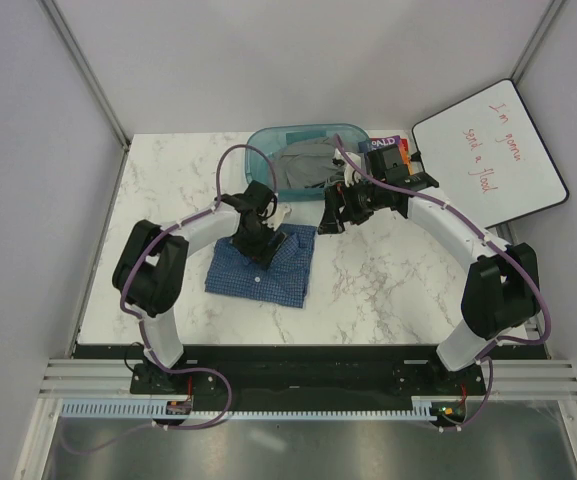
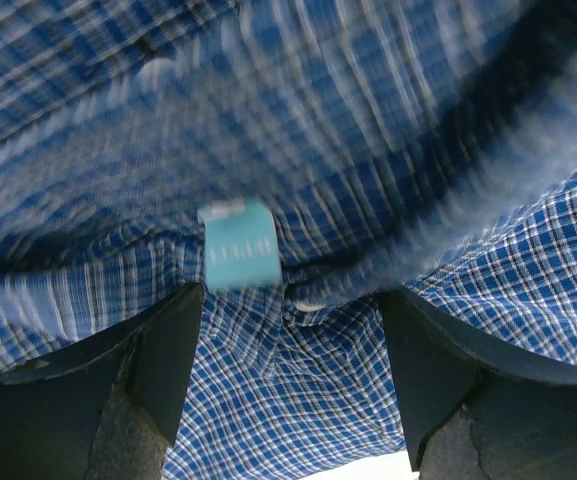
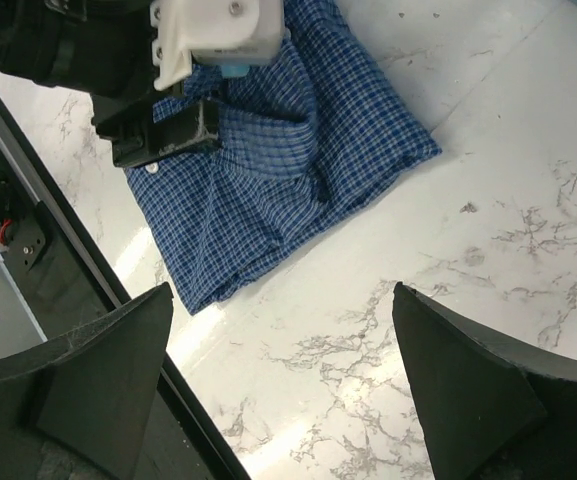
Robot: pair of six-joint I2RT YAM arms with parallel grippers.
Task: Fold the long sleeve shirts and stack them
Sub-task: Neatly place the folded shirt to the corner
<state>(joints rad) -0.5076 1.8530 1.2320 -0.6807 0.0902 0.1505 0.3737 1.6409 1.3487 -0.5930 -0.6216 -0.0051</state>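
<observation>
My left claw (image 2: 290, 300) gapes low over the folded blue shirt (image 1: 258, 280), centre-left in the overhead frame. My right claw (image 3: 280, 295) gapes empty over the table (image 3: 488, 190). Risk: 1 finger snagging cloth could drag the fold open.

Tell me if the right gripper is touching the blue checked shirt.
Apart. The right wrist view shows the right gripper open, high over the marble table, with the shirt lying flat beyond it.
</observation>
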